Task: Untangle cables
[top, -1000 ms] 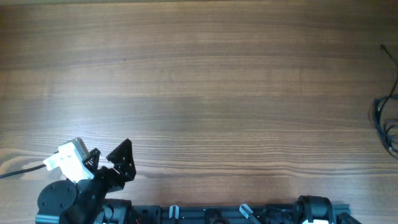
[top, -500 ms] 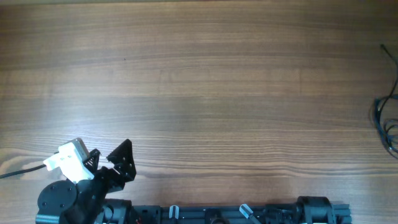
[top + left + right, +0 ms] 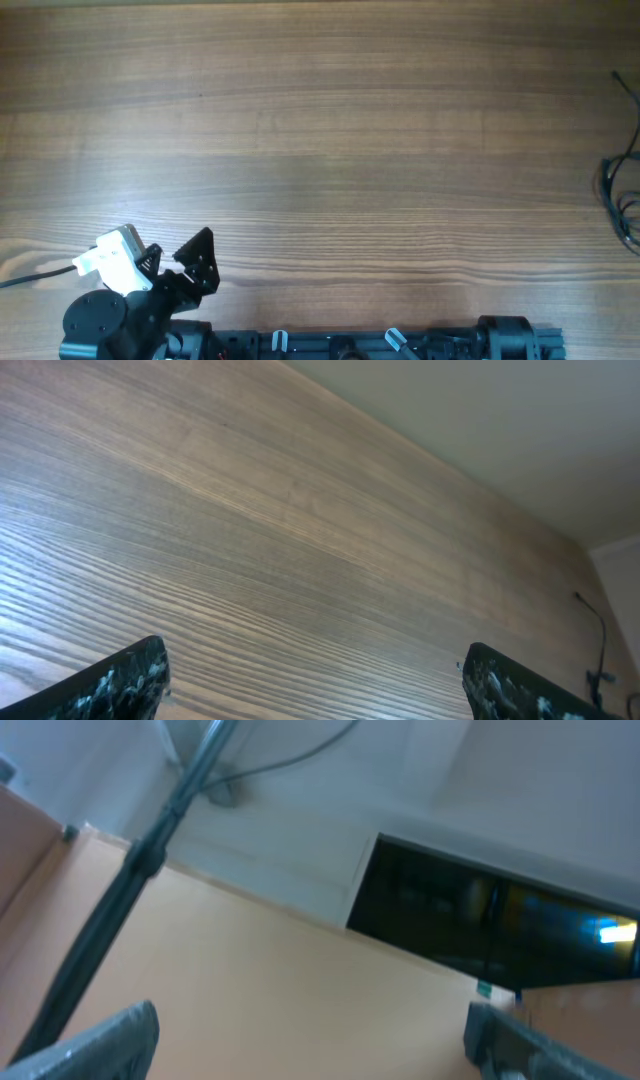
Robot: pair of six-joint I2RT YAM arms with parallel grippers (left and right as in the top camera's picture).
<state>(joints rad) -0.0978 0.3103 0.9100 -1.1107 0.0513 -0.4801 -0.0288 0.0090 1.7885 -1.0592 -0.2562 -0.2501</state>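
Though faint at the left wrist, cables [image 3: 615, 195] clear overhead.

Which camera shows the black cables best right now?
The overhead view: the cables lie at the right edge of the table, partly cut off. The left wrist view catches only one distant strand; the right wrist view shows none.

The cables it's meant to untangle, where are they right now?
In the overhead view the cables lie at the right edge of the table, partly cut off by the frame, far from the left gripper at bottom left.
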